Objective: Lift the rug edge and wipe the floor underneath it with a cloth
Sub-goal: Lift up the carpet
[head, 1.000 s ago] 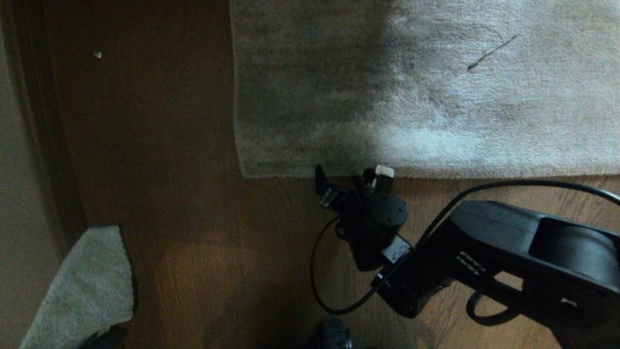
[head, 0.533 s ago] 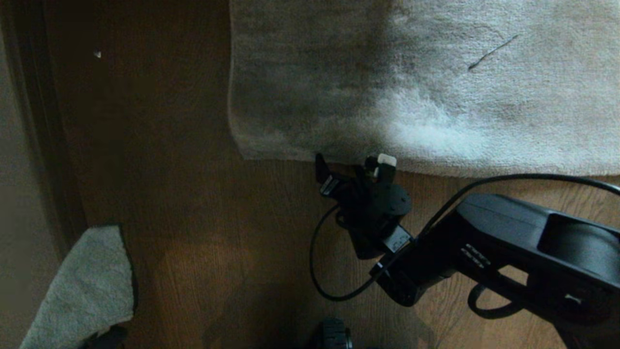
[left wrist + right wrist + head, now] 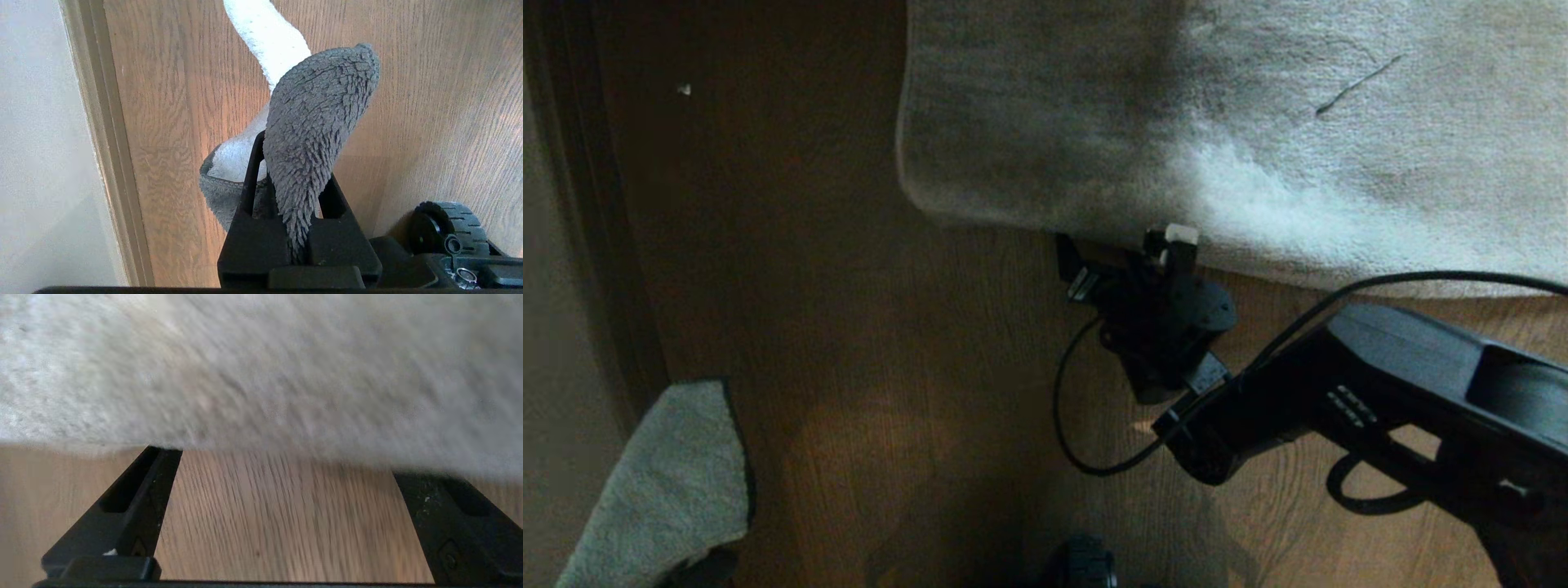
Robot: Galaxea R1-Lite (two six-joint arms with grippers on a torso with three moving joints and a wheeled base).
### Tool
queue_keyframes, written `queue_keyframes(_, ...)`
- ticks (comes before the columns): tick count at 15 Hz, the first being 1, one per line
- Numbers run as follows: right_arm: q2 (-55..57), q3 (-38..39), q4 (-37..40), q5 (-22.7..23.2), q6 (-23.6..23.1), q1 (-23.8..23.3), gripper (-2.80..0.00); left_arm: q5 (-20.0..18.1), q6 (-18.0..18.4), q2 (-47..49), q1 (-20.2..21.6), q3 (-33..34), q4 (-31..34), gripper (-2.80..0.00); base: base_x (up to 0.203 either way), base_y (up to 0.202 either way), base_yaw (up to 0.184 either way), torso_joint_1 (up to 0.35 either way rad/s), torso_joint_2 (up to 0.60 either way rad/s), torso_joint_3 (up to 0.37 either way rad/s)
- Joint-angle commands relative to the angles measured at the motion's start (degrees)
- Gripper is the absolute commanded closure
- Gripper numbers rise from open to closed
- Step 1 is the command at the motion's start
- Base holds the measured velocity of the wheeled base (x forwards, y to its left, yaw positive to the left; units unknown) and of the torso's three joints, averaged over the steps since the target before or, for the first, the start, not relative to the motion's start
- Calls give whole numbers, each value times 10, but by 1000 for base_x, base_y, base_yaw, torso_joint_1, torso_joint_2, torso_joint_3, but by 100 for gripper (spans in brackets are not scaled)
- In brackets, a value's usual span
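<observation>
Right gripper sits in the middle of the head view, right at the rug edge. Its two black fingers are spread wide apart, with nothing between them. In the right wrist view the finger tips go just under the fluffy border of the rug, and bare wood shows between them. The rug is big, pale and plush, and it fills the upper right of the head view. Its corner, near the upper middle, looks a little puffed up off the floor. The floor is brown wood planks with a soft shine. A black cable loops down from the right arm over the wood.

Left gripper is squeezed tight on the cloth. The cloth is small, grey and nubby, and it sticks up out of the fingers in the left wrist view. In the head view the cloth shows in the lower left corner, well apart from the rug, beside a pale wall with a dark strip along its foot.
</observation>
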Motion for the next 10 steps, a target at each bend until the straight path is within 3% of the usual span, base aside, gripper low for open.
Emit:
queue_keyframes(1, -19, -1, -31, 42, -29, 9, -280, 0, -1, 0, 0, 0, -1, 0, 0, 0, 0, 0, 0, 0)
queue_keyframes(6, -34, 4, -31, 110, -65, 52, -280, 0, -1, 0, 0, 0, 0, 0, 0, 0, 0, 0, 0, 0)
queue_keyframes(10, -44, 1, -31, 130, -67, 90, -280, 0, -1, 0, 0, 0, 0, 0, 0, 0, 0, 0, 0, 0)
